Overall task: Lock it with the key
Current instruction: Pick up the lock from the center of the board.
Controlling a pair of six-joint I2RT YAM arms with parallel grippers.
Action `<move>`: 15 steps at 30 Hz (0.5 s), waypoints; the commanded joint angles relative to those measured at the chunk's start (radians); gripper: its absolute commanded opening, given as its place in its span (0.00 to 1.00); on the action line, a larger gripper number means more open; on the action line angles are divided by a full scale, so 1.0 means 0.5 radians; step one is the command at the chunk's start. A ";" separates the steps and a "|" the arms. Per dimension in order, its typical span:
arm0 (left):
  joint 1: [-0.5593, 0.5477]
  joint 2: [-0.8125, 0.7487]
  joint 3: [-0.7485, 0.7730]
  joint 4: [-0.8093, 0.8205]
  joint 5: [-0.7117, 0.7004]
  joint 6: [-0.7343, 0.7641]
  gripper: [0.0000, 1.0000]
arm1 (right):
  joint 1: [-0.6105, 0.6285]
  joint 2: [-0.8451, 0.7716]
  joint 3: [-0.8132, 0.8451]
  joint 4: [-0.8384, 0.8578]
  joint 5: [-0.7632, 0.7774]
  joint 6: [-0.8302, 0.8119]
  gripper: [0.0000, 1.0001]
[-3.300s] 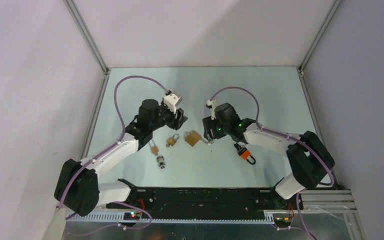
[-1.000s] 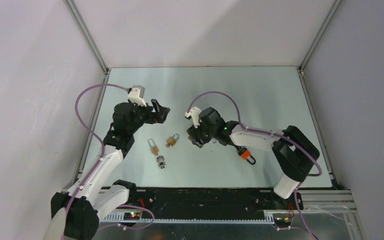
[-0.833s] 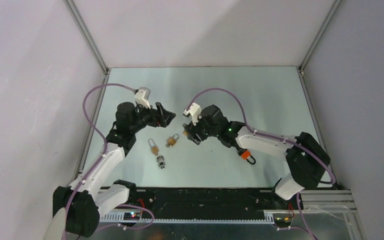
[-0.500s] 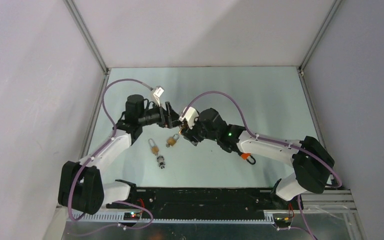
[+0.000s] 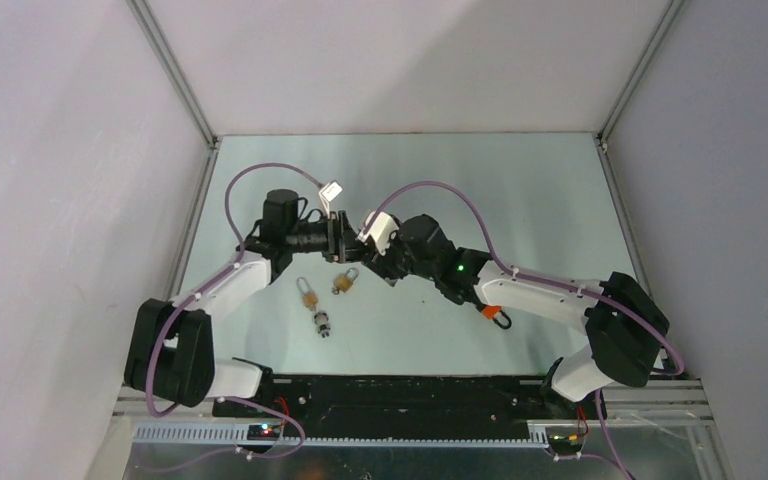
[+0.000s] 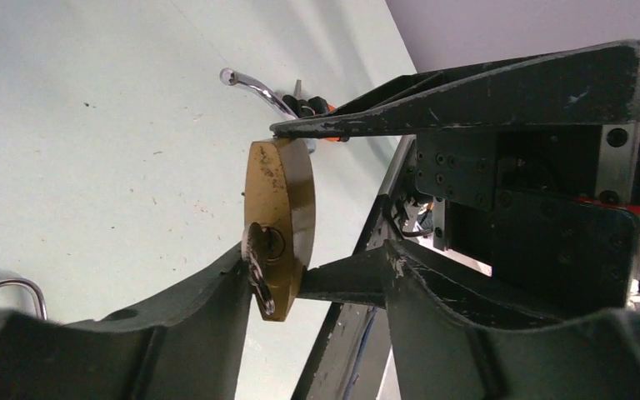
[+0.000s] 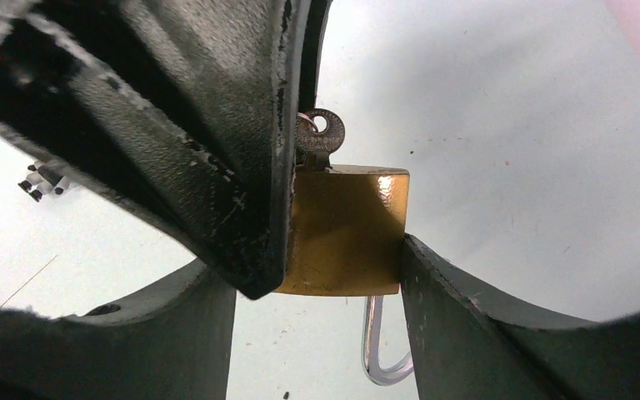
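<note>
We see the right hand (image 7: 317, 265) clenched on a brass padlock (image 7: 346, 229), gripping the body by its two narrow edges and holding it above the middle of the desk (image 5: 520, 190). A key (image 7: 321, 133) sits in the keyhole, and the shackle (image 7: 379, 354) sticks out at the opposite end. The left hand (image 6: 312, 260) faces the keyhole, released, its fingers spread wide, with one finger (image 6: 183, 325) right at the key (whether it touches, we cannot tell). Below them on the desk lie a small padlock (image 5: 344, 282), a second small lock (image 5: 308, 293) and an orange lock (image 5: 492, 312).
</note>
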State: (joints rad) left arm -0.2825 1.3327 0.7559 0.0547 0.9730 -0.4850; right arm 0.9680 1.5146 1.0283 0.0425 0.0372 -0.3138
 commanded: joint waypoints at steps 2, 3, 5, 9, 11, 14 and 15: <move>-0.056 0.039 0.086 -0.037 0.152 0.037 0.54 | 0.009 -0.130 0.046 0.279 -0.049 -0.042 0.30; -0.058 0.038 0.086 -0.050 0.154 0.060 0.51 | 0.007 -0.131 0.046 0.272 -0.103 -0.046 0.30; -0.062 0.042 0.093 -0.114 0.150 0.112 0.49 | 0.008 -0.135 0.046 0.260 -0.151 -0.053 0.30; -0.067 0.067 0.142 -0.243 0.122 0.191 0.45 | 0.009 -0.142 0.047 0.254 -0.219 -0.059 0.31; -0.070 0.078 0.160 -0.259 0.113 0.202 0.38 | 0.009 -0.140 0.047 0.262 -0.239 -0.053 0.31; -0.069 0.073 0.191 -0.267 0.110 0.218 0.12 | 0.003 -0.130 0.046 0.264 -0.228 -0.027 0.33; -0.070 0.071 0.205 -0.268 0.097 0.223 0.06 | -0.002 -0.127 0.048 0.261 -0.196 0.011 0.35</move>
State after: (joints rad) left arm -0.2970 1.3750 0.8001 -0.0772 0.9733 -0.4084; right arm 0.9665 1.4979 1.0275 0.0315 -0.0391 -0.3267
